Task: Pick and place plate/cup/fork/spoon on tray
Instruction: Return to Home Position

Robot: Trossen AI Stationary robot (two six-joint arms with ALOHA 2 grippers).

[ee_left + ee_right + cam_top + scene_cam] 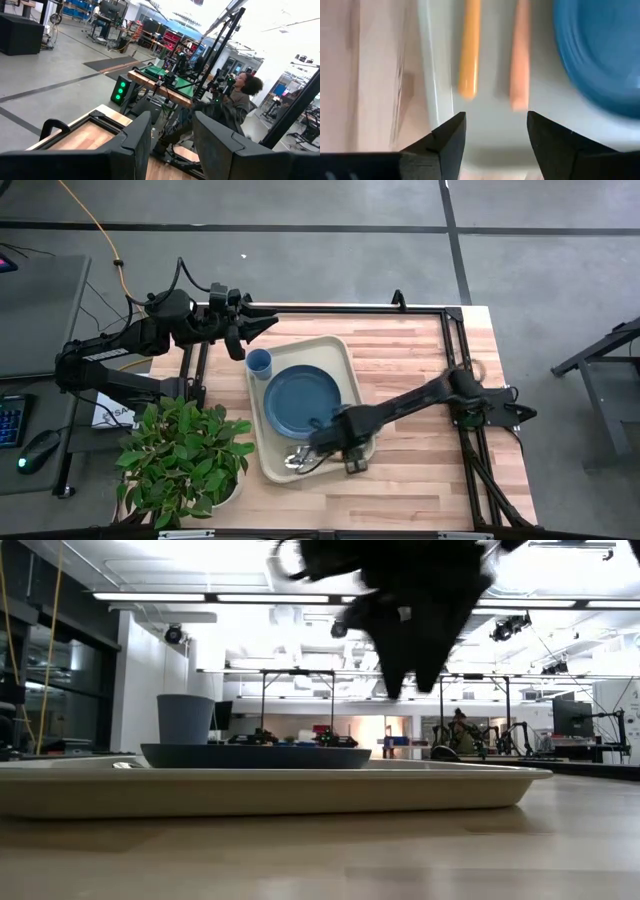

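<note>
Your right pincer (pixel 495 132) hung released over the near end of the tray (pixel 345 365), holding nothing. Two orange handles (pixel 470 47) lay side by side under it; you could not tell fork from spoon. The plate (pixel 300 400) and cup (pixel 258 363) sat on the tray. Your left pincer (pixel 172 145) waited released, off the counter (pixel 420 360).
</note>
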